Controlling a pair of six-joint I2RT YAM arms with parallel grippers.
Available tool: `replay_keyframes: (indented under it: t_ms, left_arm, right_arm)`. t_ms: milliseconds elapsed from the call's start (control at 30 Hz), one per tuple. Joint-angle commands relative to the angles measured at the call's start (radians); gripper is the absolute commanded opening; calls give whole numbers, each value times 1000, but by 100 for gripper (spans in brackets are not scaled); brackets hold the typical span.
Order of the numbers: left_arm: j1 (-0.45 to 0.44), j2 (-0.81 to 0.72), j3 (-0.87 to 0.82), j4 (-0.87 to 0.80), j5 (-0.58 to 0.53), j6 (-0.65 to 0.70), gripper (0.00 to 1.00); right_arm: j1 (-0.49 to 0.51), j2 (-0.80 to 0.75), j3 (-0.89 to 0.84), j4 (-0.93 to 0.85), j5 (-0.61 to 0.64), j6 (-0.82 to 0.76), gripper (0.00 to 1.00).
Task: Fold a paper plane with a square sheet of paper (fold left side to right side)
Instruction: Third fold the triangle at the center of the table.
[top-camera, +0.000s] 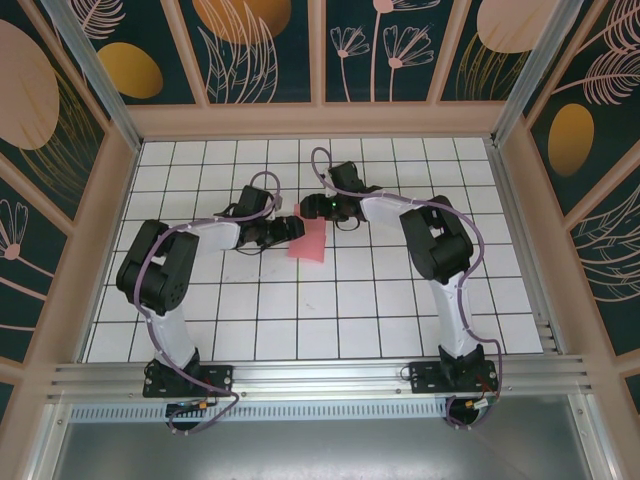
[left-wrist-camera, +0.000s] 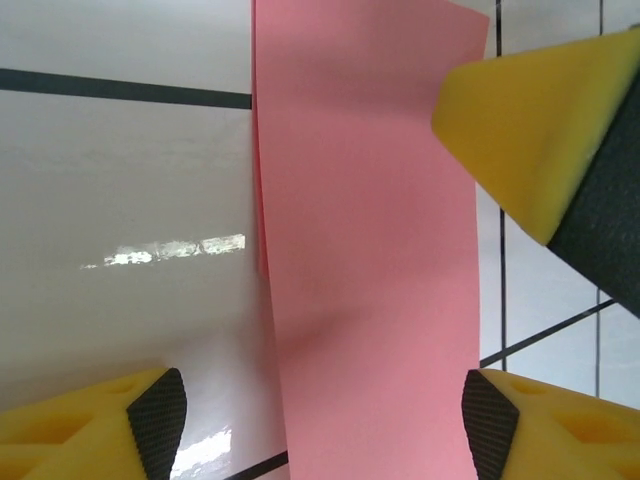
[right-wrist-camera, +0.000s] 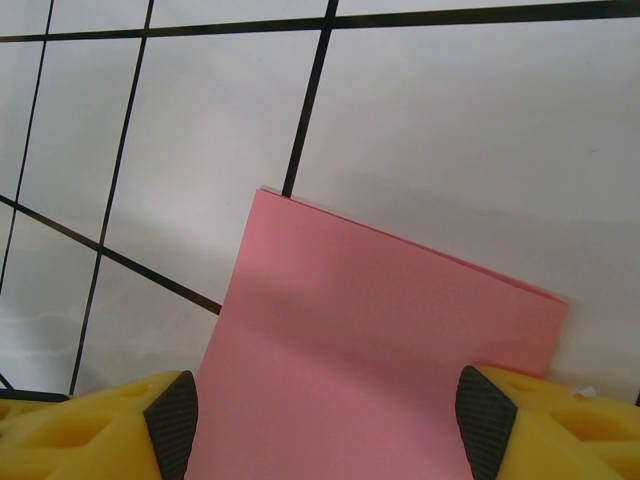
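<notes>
The salmon-pink sheet of paper (top-camera: 308, 243) lies on the white gridded tabletop (top-camera: 380, 300), about midway between the two arms and a little toward the back. It is folded over on itself into a narrower rectangle. From the right wrist you can see two layers meeting along its far edge.

The left end effector (top-camera: 292, 228) comes in low from the left. Its yellow foam fingers (left-wrist-camera: 90, 425) stand wide apart, one on either side of the strip. There is bare tile between the left finger and the paper, so it has hold of nothing.

The right end effector (top-camera: 322, 214) sits at the sheet's far end. Its jaws are spread just as wide over the paper and are not pinching it.

In the left wrist view another yellow foam pad (left-wrist-camera: 530, 130) hangs by the sheet's far corner.
</notes>
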Motion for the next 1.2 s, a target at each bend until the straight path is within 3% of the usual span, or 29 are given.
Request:
replay_keyframes:
  t_ms: [0, 333, 667, 1000, 1167]
  left_arm:
    - [1, 39, 19, 64, 71, -36, 72]
    - [1, 54, 13, 97, 141, -62, 61]
    - [1, 9, -19, 96, 98, -71, 42]
    - [1, -47, -59, 75, 56, -64, 45]
    - [1, -57, -68, 79, 59, -65, 39]
  right_arm:
    - [-2, 17, -46, -61, -19, 4, 73]
    - [-2, 18, -44, -55, -22, 7, 73]
    - [-3, -8, -75, -8, -39, 12, 73]
    - [-2, -9, -78, -10, -44, 7, 73]
    - [-3, -9, -78, -7, -48, 10, 73]
